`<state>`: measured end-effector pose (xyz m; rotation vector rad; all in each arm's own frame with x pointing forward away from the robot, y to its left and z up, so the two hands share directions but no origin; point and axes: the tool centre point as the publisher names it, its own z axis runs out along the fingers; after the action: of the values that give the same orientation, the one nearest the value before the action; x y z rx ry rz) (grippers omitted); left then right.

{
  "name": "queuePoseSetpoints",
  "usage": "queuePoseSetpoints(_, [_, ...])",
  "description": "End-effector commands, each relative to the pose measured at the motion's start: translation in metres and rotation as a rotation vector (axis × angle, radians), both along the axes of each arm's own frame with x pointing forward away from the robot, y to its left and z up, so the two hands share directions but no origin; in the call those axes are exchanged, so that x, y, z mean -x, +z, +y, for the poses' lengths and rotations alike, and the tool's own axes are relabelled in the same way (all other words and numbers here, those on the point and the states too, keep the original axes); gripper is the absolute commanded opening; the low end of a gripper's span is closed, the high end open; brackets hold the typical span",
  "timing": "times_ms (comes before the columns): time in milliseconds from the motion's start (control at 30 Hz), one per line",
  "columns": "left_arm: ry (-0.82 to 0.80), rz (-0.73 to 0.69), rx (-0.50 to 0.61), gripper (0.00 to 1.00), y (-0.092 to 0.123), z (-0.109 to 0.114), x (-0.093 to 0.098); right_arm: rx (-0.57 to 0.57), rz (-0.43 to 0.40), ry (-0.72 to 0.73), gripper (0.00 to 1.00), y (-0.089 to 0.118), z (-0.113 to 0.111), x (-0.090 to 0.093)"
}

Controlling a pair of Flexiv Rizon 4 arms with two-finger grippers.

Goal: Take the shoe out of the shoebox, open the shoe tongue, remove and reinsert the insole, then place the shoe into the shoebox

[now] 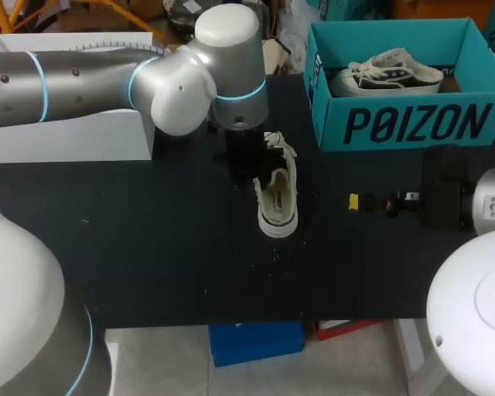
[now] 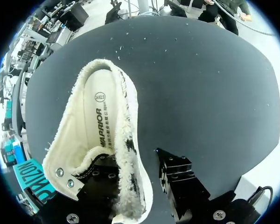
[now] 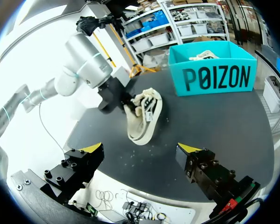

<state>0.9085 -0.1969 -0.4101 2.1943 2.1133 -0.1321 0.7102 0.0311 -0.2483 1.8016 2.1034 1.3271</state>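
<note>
Shoe point(image 1: 278, 196) out of the shoebox point(image 1: 412, 124), on the table point(image 1: 148, 239) near it, looks tipped toward its side. Left gripper point(image 2: 133, 163) parted: one finger down inside the shoe by the eyelets, the other outside past the sole w/ a sliver of table showing between. So straddling the side wall, not pinching yet imo. Insole point(image 2: 99, 123) lying flat inside, but prob a pinch on the side wall coming up. Can't make out the tongue tbh.

Tips: for any insole pull, go for the insole edge only, not the fuzzy lining, and peel slow so the shoe doesn't drag along. Right gripper point(image 3: 140, 149) spread wide, empty, well apart from the shoe. Could pin the sole.

Also around: 2nd shoe point(image 1: 386, 76) already taking up room in the shoebox, white box point(image 1: 74, 136) under the left arm.
</note>
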Motion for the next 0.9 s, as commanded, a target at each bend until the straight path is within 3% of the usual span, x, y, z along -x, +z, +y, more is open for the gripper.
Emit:
queuePoseSetpoints(33, [-0.009, -0.013, -0.014, 0.0, -0.006, -0.002, -0.003, -0.002, 0.003, 0.003, 1.0, 0.0, -0.001, 0.0])
queuePoseSetpoints(233, [-0.008, -0.024, -0.027, 0.0, -0.011, -0.001, -0.008, -0.002, 0.003, 0.003, 1.0, 0.0, -0.001, 0.0])
queuePoseSetpoints(433, [-0.012, -0.021, 0.0, 0.0, 0.008, -0.002, -0.004, -0.002, 0.003, 0.003, 1.0, 0.0, -0.001, 0.0])
queuePoseSetpoints(900, [0.029, -0.124, 0.055, 0.0, 0.127, 0.004, 0.004, -0.002, 0.003, 0.003, 1.0, 0.0, -0.001, 0.0])
